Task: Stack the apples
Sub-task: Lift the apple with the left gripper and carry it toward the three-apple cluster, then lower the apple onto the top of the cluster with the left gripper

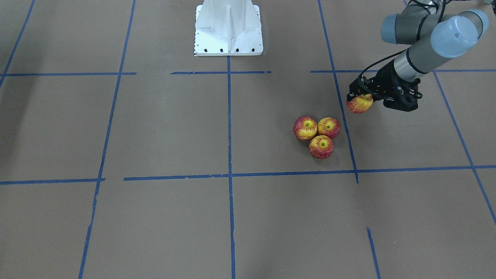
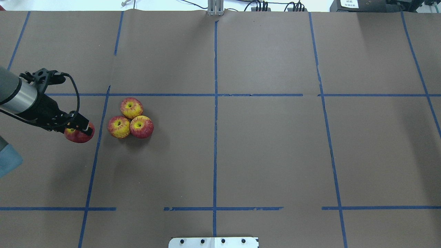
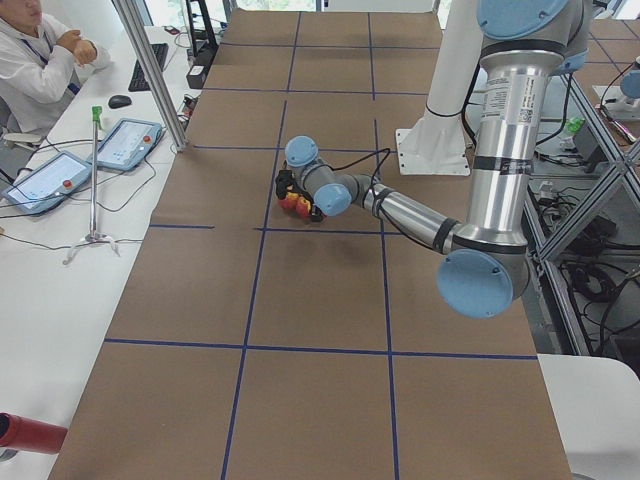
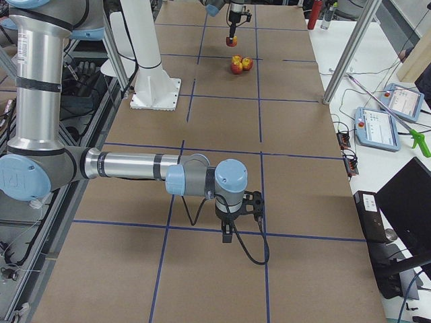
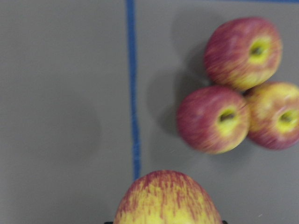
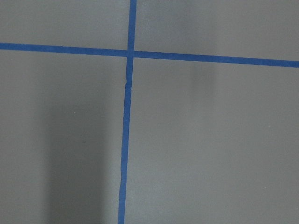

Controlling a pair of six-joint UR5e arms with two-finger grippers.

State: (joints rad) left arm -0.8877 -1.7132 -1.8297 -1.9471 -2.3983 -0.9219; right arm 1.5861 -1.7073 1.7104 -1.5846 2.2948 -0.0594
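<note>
Your left gripper (image 2: 81,129) is carrying a small round red apple streaked with yellow (image 2: 78,137), with its jaws pinching the fruit between them. In the exterior right view, this carried apple is hanging clear of the brown paper-covered tabletop (image 1: 155,128).

Three more apples of the same red-and-yellow kind are sitting on the tabletop in a tight triangle. They are resting stem up, with their yellow-green hollows showing. The far apple (image 1: 321,147) is lying on the side away from the robot. The near apple (image 1: 328,127) is sitting closest to the left gripper, and the third apple (image 1: 305,128) is pressing against both of them.

A blue tape line (image 2: 97,144) is running between the carried apple and the triangle. The carried apple is staying on the robot's left side of that line, near the others but not touching them.

Your right gripper (image 4: 227,235) is pointing down at the tabletop, well apart from the apples and near a crossing of blue tape. Only the side view is showing it, and its jaws are spread.
</note>
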